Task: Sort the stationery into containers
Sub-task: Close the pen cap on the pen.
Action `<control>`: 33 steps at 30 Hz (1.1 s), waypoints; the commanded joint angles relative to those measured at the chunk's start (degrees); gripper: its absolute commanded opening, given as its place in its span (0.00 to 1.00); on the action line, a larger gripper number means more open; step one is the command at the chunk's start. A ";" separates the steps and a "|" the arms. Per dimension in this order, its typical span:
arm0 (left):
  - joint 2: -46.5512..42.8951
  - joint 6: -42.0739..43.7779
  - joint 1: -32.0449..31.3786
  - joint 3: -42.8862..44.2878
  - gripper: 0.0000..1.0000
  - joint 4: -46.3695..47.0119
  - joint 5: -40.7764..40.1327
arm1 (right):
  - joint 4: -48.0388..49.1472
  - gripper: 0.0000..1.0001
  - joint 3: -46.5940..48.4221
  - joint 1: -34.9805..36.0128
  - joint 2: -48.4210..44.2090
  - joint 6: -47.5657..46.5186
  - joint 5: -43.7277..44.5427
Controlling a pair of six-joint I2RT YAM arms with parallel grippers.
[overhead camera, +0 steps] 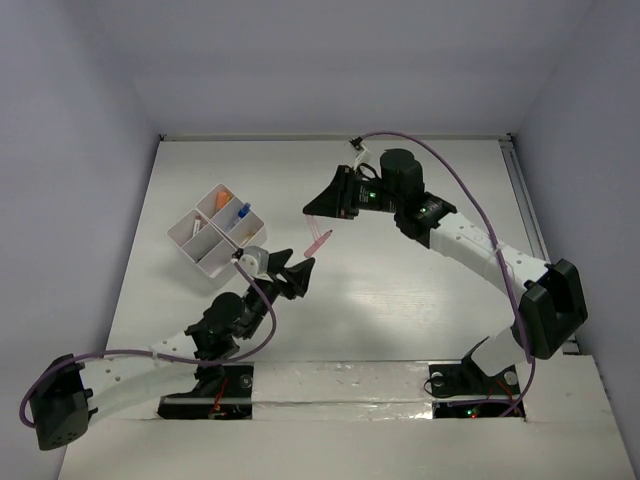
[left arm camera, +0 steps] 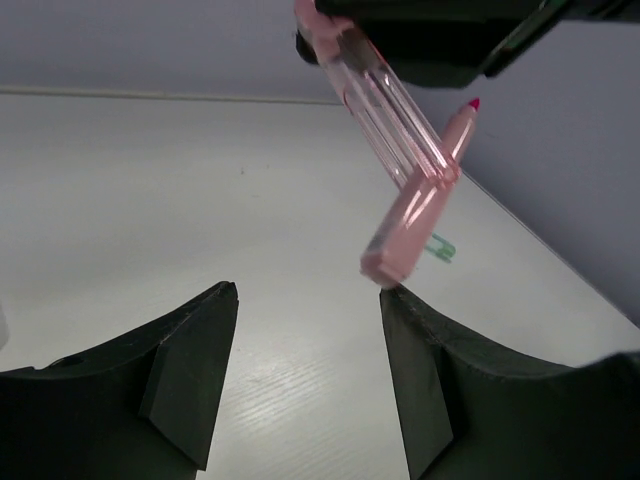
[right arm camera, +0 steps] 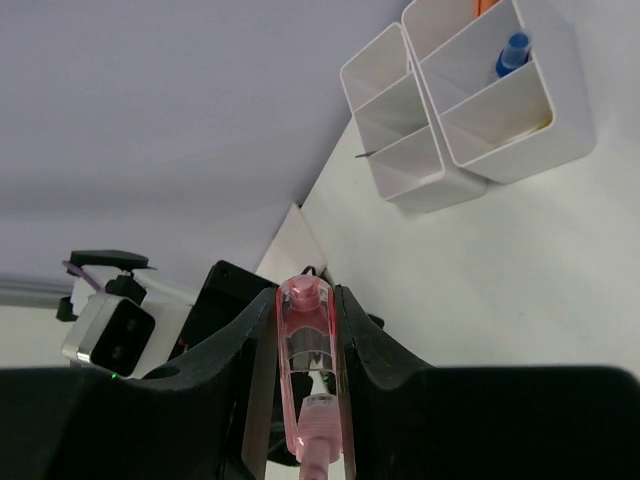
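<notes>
My right gripper [overhead camera: 318,212] is shut on a clear pink marker [overhead camera: 319,240] and holds it above the table, slanting down toward the left gripper. In the right wrist view the marker [right arm camera: 310,380] sits clamped between both fingers. My left gripper [overhead camera: 297,270] is open and empty just below it. In the left wrist view the marker's [left arm camera: 400,160] lower end is at the tip of the right-hand finger [left arm camera: 420,370]. The white compartment tray [overhead camera: 200,250] stands at the left, holding an orange piece [overhead camera: 226,195] and a blue-capped item [overhead camera: 243,211].
In the left wrist view a pink-tipped pencil [left arm camera: 465,118] and a small green piece [left arm camera: 443,247] show behind the marker. The tray also shows in the right wrist view [right arm camera: 400,180], with the blue item [right arm camera: 514,52] inside. Walls close in the table at back and sides.
</notes>
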 commanded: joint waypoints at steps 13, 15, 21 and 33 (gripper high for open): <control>1.49 6.12 -3.22 3.19 0.56 8.86 2.58 | 9.74 0.12 -5.65 -0.53 -3.70 6.93 -3.95; 2.02 6.39 -3.23 3.54 0.56 8.42 2.67 | 10.70 0.12 -5.82 -0.54 -3.27 7.28 -4.57; 2.72 7.35 -4.37 4.24 0.55 8.86 1.71 | 10.88 0.12 -6.00 -0.54 -2.56 7.90 -5.01; 1.67 7.79 -5.42 3.54 0.48 10.35 -1.46 | 11.15 0.12 -7.49 -1.07 -2.12 8.60 -5.36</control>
